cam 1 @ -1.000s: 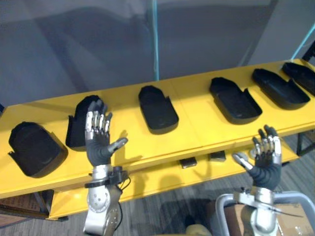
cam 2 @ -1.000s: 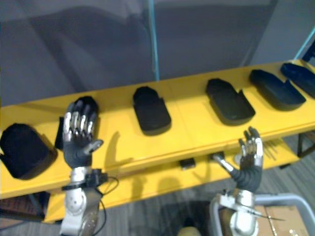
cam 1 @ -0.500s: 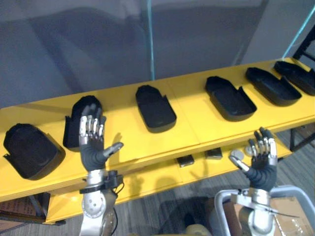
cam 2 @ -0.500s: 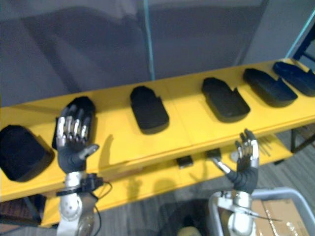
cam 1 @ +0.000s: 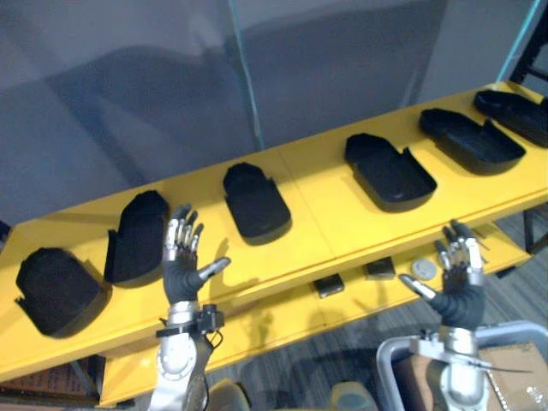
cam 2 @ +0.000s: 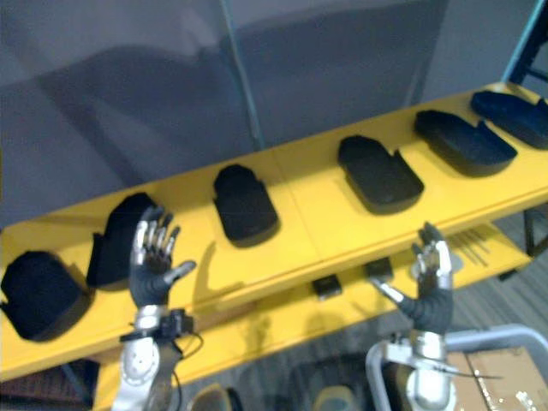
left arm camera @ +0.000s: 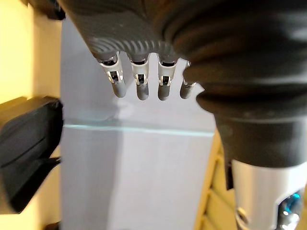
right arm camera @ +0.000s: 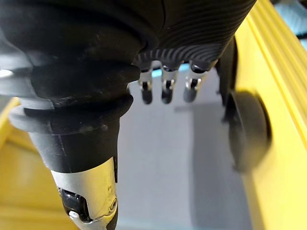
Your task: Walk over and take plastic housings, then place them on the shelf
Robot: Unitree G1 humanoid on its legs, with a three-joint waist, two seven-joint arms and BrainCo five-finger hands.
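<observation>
Counted six black plastic housings (cam 1: 254, 201) lying in a row along the top level of the yellow shelf (cam 1: 325, 224). Saw left hand (cam 1: 184, 261) raised in front of the shelf edge, near the row's left end, fingers straight and spread, nothing held. Saw right hand (cam 1: 458, 282) raised before the lower level, likewise spread and empty. Noted two small dark blocks (cam 1: 328, 285) and a round disc (cam 1: 423, 268) on the lower level.

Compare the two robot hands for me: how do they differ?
The left silver-fingered robot hand is up before the yellow top shelf; the right silver-fingered robot hand sits before the lower yellow shelf. The left is next to a black plastic housing; the right is near a round grey disc. Both are open, fingers straight, holding nothing.
</observation>
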